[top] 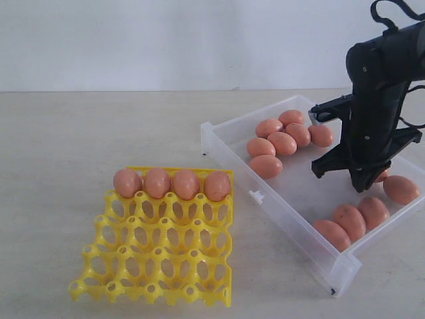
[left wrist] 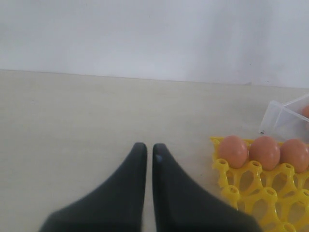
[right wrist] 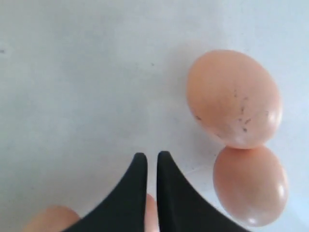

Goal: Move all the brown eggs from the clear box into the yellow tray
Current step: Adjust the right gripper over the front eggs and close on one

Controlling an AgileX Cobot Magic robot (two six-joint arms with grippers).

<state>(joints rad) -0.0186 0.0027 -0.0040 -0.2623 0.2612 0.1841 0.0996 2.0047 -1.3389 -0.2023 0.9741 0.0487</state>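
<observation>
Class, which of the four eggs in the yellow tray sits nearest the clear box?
The egg at the row's right end in the exterior view; the others lie farther left.

On the table (top: pixel 66 133), front-left in ext. view: bright yellow openwork plastic egg tray (top: pixel 159 266). 4 reddish-brown oval eggs (top: pixel 157 183) sit side by side in its back row, other rows unfilled. Just right of tray, at an angle: clear shallow rectangular plastic box (top: pixel 299 196). Inside: 7 eggs bunched at far end, 4 in a line by near-right end, 1 more partly behind right hand (top: pixel 362 186), which reaches down betw. the two groups.
</observation>
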